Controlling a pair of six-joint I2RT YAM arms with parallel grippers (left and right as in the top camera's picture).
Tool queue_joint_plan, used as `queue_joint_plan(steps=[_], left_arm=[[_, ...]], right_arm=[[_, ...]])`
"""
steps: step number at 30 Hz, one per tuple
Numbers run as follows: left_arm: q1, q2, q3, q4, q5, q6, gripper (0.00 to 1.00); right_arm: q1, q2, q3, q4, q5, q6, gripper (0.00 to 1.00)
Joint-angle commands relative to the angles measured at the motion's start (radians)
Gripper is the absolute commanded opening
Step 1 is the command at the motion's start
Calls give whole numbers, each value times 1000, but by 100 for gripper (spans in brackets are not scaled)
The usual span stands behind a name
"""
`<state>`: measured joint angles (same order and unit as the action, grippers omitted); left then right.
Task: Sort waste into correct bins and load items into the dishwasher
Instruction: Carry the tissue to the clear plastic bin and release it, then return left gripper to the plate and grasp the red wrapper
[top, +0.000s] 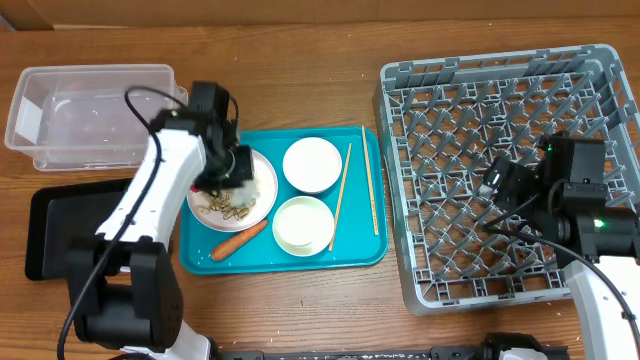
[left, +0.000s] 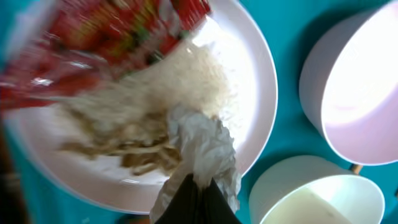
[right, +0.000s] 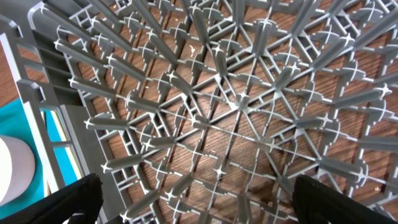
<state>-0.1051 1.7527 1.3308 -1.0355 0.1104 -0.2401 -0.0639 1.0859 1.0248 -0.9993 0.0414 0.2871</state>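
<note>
Left gripper (left: 198, 190) clamped on the tissue (left: 205, 146)

Its dark fingers are pressed together on the crumpled white tissue, low over the plate (top: 270, 182). In the wrist view the tissue is a bunched strip, its long axis running from the fingertips toward the plate's middle. Beige scraps (left: 130, 146) touch it on one side and the rice (left: 193, 81) lies just past its far end. The red wrapper (left: 106, 37) covers the plate's far edge. Its print is too blurred to read.

From overhead, the plate sits at the left end of the teal tray (top: 360, 250). The carrot (top: 238, 241) lies on that tray just in front of the plate, slanting from front-left to back-right. To the right of the plate, a bowl (top: 312, 164) stands at the back and a second bowl (top: 303, 224) in front, both mouth up. The chopsticks (top: 341, 195) lie right of the bowls, running front to back. One leans slightly toward the bowls at its front end and the other lies apart from it, nearer the tray's right rim.

The tub (top: 90, 70) is back-left on the table (top: 300, 300), with the black tray (top: 50, 230) in front of it. The right gripper (right: 202, 205) hangs over the rack (top: 392, 180) with its fingers spread wide apart and nothing between them
</note>
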Motion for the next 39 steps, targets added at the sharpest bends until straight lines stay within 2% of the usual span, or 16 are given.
queue_joint_plan(steps=[1, 4, 7, 13, 19, 21, 24, 25, 28, 30, 33, 36, 39], left_arm=[[8, -3, 149, -63, -198, 0, 4], [35, -3, 221, -55, -291, 0, 4], [97, -3, 262, 36, -356, 0, 4], [232, 11, 261, 229, -353, -1, 4], [315, 68, 261, 340, -331, -1, 4], [329, 95, 261, 359, -327, 0, 14], [336, 116, 261, 360, -327, 0, 18], [336, 116, 261, 360, -327, 1, 29], [335, 107, 275, 355, -326, 24, 42], [327, 87, 298, 325, -300, 49, 43], [307, 49, 336, 248, -212, 77, 56], [264, 10, 345, 169, -56, 89, 58], [222, 10, 341, 113, 20, 142, 59]], right_arm=[[5, -6, 25, 2, 10, -2, 100], [5, -6, 25, 1, 10, -2, 100], [5, -6, 25, -3, 10, -2, 100], [5, -6, 25, -5, 10, -2, 100], [5, -6, 25, -18, 10, -2, 100], [5, -6, 25, -19, 10, -2, 100], [5, -6, 25, -20, 10, -2, 100], [5, -6, 25, -21, 10, -2, 100], [5, -6, 25, -22, 10, -2, 100], [5, -6, 25, -22, 10, -2, 100], [5, -6, 25, -21, 10, -2, 100], [5, -6, 25, -21, 10, -2, 100], [5, -6, 25, -21, 10, -2, 100]])
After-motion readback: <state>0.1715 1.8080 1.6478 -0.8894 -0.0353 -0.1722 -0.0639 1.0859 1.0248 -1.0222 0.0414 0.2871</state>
